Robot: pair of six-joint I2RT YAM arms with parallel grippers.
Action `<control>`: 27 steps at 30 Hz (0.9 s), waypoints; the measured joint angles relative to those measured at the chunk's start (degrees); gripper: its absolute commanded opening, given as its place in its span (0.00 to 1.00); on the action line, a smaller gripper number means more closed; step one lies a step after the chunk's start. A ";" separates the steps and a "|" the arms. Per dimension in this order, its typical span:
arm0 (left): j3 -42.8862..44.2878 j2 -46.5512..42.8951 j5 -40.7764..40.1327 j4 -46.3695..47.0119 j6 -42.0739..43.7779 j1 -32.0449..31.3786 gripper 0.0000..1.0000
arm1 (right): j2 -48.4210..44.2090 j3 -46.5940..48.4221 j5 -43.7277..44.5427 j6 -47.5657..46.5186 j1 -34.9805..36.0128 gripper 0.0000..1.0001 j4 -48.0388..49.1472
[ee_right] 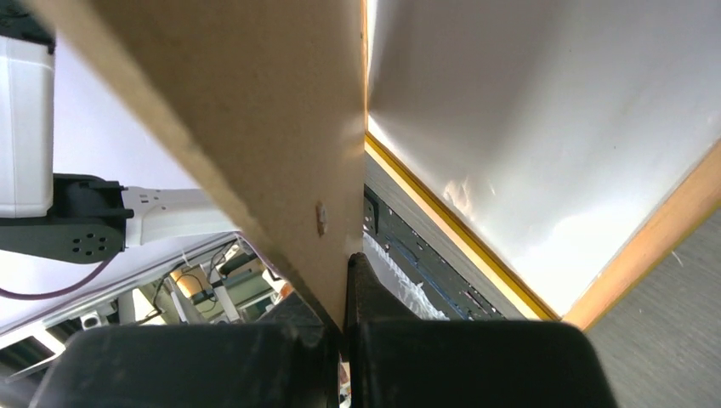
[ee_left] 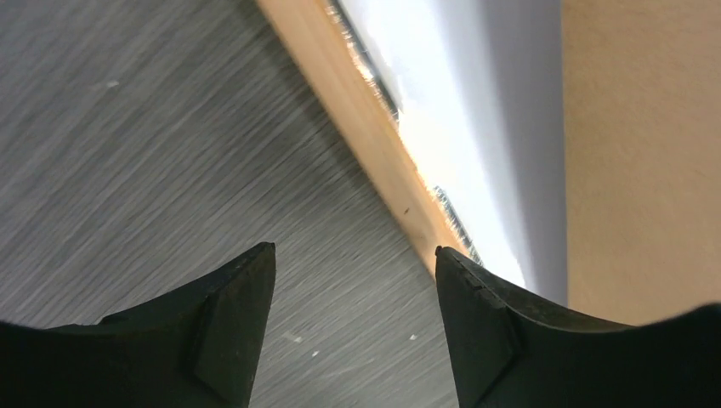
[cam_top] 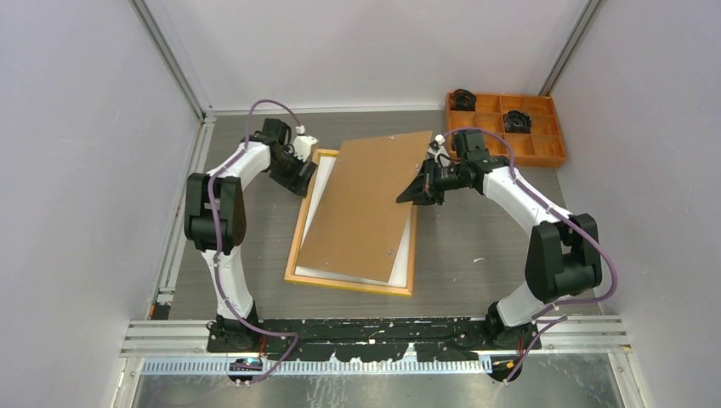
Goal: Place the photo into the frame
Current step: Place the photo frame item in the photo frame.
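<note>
At mid-table, the frame [cam_top: 350, 283] lies with its light wood back up, its long axis running from the far side toward the arm bases with a slight slant. The photo [cam_top: 374, 274] rests inside it, plain white side up, showing as a strip along the left and near rails. Over both sits the brown backing board [cam_top: 370, 204], twisted clockwise out of line with the frame so that its far right corner overhangs the right rail. The right gripper [cam_top: 417, 194] is clenched on the board's right long edge, and its wrist view shows the two jaws pinching the board [ee_right: 255, 110] and holding that side tilted up off the white sheet [ee_right: 553, 127]. The left gripper [cam_top: 304, 177] hangs over the bare table [cam_top: 476, 255] just outside the frame's far left corner; its jaws stand apart and grasp nothing, with the wooden rail [ee_left: 357, 110] running diagonally just ahead of them. Everything seems to turn on that skew: the board's long axis must probably swing back parallel to the frame's before the raised edge can drop inside the rails. The right arm already has hold of the board, while the left is nearer the side where it rests low.
</note>
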 measured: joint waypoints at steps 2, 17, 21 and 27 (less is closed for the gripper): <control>1.09 -0.76 0.92 -1.60 0.66 1.75 0.72 | 2.25 0.81 -0.66 -0.09 0.07 0.01 0.63; 1.66 -5.97 6.80 -4.66 3.15 6.43 0.66 | 15.37 12.37 -5.40 -9.84 0.72 0.01 -3.89; -0.74 -5.92 6.80 -4.68 3.21 6.43 0.64 | 16.13 12.50 -6.34 -11.50 0.83 0.01 -5.73; -2.25 -5.77 6.80 -4.02 3.23 6.43 0.61 | 17.75 13.38 -7.10 -13.55 0.98 0.01 -8.87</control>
